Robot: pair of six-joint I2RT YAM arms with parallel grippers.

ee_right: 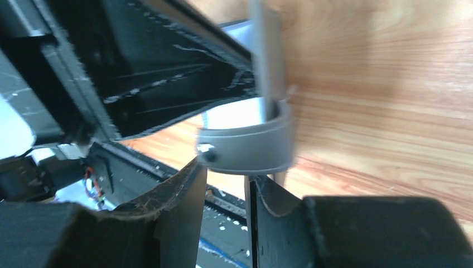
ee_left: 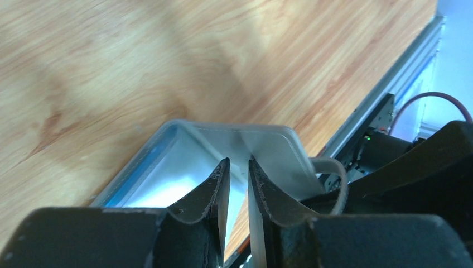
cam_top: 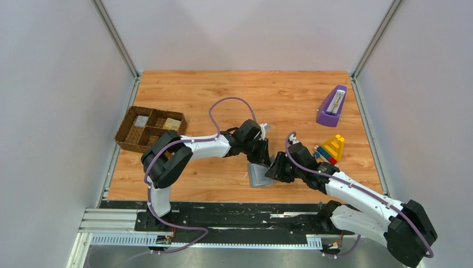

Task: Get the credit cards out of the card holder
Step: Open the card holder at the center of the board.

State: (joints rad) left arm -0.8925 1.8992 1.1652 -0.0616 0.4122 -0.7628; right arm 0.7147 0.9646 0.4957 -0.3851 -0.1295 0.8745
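Here, left claw pinches the card holder — right claw: cannot tell.

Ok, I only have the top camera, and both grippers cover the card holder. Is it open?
Observer: At least partly. The left wrist view shows the card holder with its pale blue inside exposed.
Operator: Where is its strap?
Observer: The grey strap curls just beyond the right gripper fingertips, with none of it between them.
Operator: Any card poking out?
Observer: None that either wrist view shows. The left gripper hides the middle of the holder.
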